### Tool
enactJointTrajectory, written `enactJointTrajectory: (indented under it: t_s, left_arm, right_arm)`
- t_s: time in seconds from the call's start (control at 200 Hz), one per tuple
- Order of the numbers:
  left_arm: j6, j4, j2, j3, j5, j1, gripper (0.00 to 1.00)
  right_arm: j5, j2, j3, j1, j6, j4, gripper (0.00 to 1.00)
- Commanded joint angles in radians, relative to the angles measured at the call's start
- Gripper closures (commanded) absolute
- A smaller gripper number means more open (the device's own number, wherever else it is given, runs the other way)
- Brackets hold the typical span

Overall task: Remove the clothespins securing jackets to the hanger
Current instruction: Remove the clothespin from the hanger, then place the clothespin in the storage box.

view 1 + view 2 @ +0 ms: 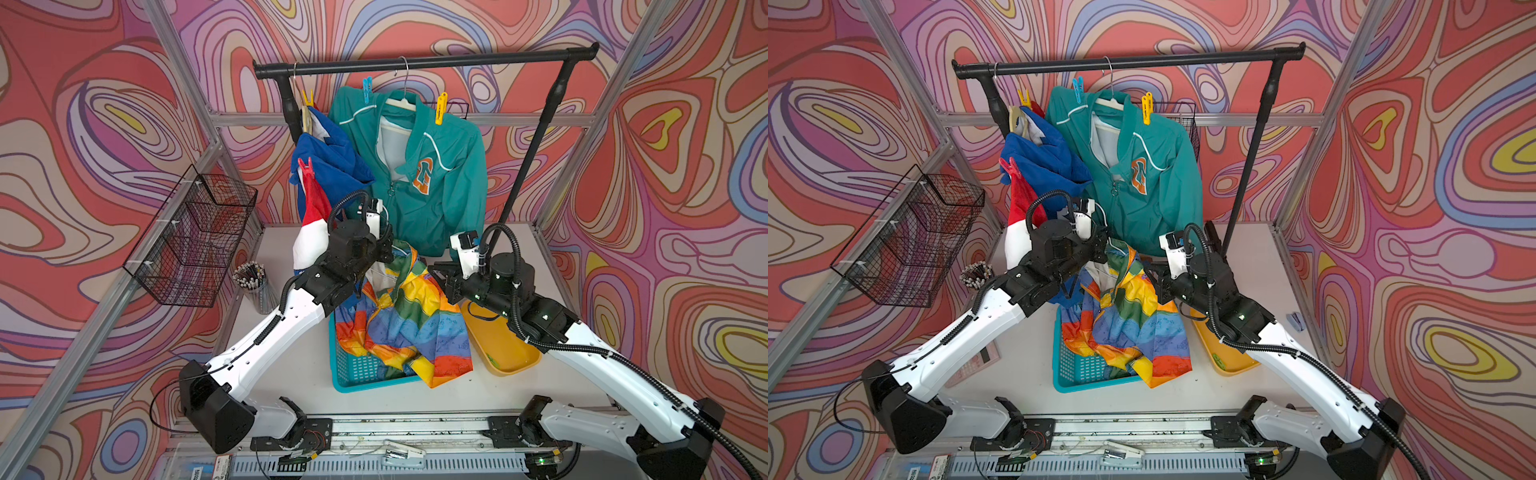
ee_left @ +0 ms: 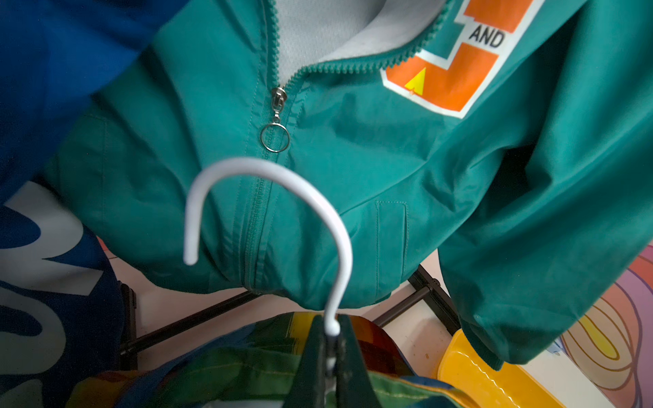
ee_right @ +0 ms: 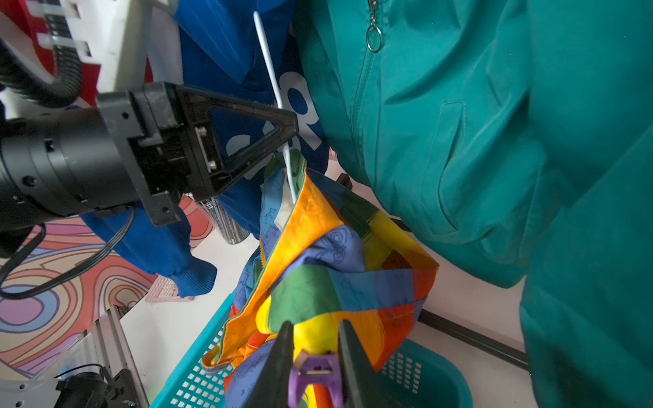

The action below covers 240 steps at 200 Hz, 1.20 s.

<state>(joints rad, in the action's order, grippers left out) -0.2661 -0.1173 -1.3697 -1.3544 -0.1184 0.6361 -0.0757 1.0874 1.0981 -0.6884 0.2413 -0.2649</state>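
Observation:
My left gripper point(image 2: 332, 328) is shut on the stem of a white hanger hook point(image 2: 268, 169) and holds the rainbow patchwork jacket point(image 1: 399, 316) up over the basket. The right gripper point(image 3: 315, 339) is closing on a purple clothespin point(image 3: 314, 374) clipped to that jacket's yellow fold. On the black rail point(image 1: 415, 62) hang the teal jacket point(image 1: 436, 187), pinned by a blue clothespin point(image 1: 367, 89) and a yellow clothespin point(image 1: 440, 109), and the blue jacket point(image 1: 332, 162), with a yellow clothespin point(image 1: 307, 99) and a red clothespin point(image 1: 306, 168).
A teal plastic basket point(image 1: 353, 370) sits under the rainbow jacket. A yellow tray point(image 1: 507, 353) to its right holds a green clothespin point(image 1: 493, 360). A black wire basket point(image 1: 195, 241) hangs on the left frame, with a cup of pencils point(image 1: 253, 282) below it.

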Motion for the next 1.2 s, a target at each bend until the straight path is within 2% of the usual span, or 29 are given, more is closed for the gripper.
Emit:
enactJointTrajectory:
  t_s: [0.0,0.265,0.476,0.611,0.851,0.996,1.197]
  left_arm:
    - [-0.022,0.024,0.000,-0.037,-0.015,0.005,1.00]
    - [-0.012,0.025,0.004,-0.022,-0.026,0.005,1.00]
    - [0.002,0.026,0.015,-0.007,-0.041,0.006,1.00]
    - [0.004,0.027,0.017,-0.006,-0.041,0.005,1.00]
    - [0.002,0.029,0.020,-0.001,-0.041,0.005,1.00]
    - [-0.001,0.031,0.024,0.005,-0.039,0.005,1.00]
    - [0.001,0.028,0.034,0.006,-0.043,0.005,1.00]
  right_arm:
    - [-0.010,-0.007,-0.006,0.004,0.016,0.013,0.86]
    - [0.024,0.010,0.059,0.006,-0.005,-0.036,0.90]
    - [0.112,0.010,0.126,0.038,-0.050,-0.118,0.91]
    - [0.164,-0.010,0.116,0.065,-0.068,-0.146,0.92]
    - [0.315,-0.036,-0.043,0.185,-0.014,-0.232,0.93]
    - [0.285,-0.013,-0.210,0.296,0.075,-0.196,0.93]
    - [0.288,0.030,-0.342,0.355,0.150,-0.143,0.93]
